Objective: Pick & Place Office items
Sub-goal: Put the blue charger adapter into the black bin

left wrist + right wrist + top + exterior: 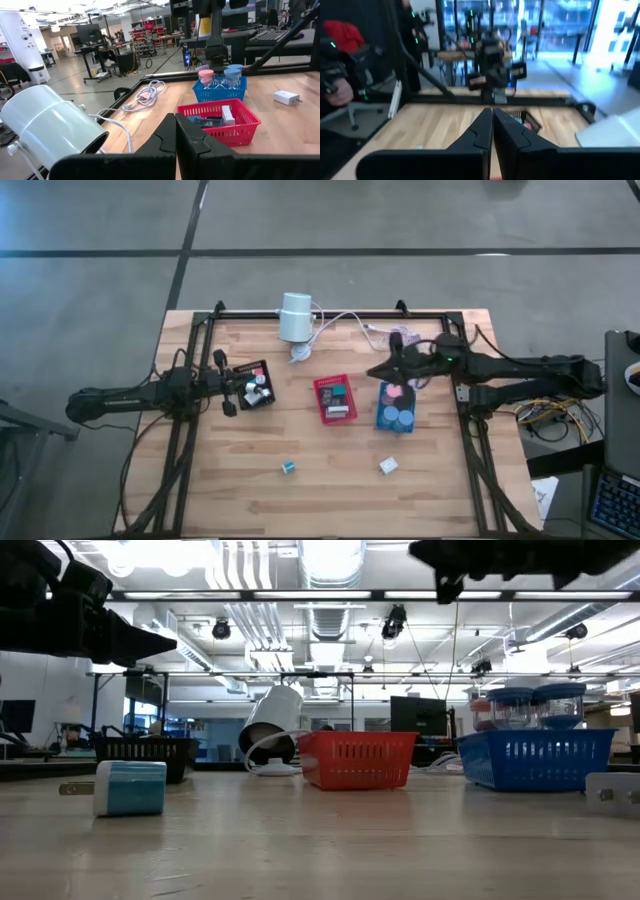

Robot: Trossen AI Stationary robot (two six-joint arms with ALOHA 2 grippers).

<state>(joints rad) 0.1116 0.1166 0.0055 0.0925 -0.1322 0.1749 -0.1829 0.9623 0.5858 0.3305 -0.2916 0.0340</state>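
from high up, your left claw point(228, 388) sits right beside the black tray point(256, 384), on the side nearer its arm. your right claw point(383, 370) hangs high up by the far end of the blue tray point(398, 406). the red tray point(336, 398) lies between the two claws.

the top view cannot tell you how the claws stand. each wrist camera can: the left claw's two dark fingers point(165, 137) are pressed together with nothing between them, and the right claw's fingers point(481, 131) are pressed together too, holding nothing.

the small office items are spread out. from above you see a pink disc point(394, 391) and blue round discs point(401, 417) in the blue tray, well below your right claw. small white pieces point(258, 388) sit in the black tray by your left claw. a teal and white block point(288, 467) and a white block point(388, 466) lie loose on the wood, well away from both claws.

the low view shows the teal and white block point(131, 788) up close, and that the discs are the caps of sand timers rising above the blue tray's rim. the left wrist view shows a white piece point(227, 114) standing in the red tray and the white block point(286, 97) with metal prongs, like a plug. it also shows the white cylinder point(48, 127) held tilted on its stand with its cable point(146, 94) coiled beyond it.
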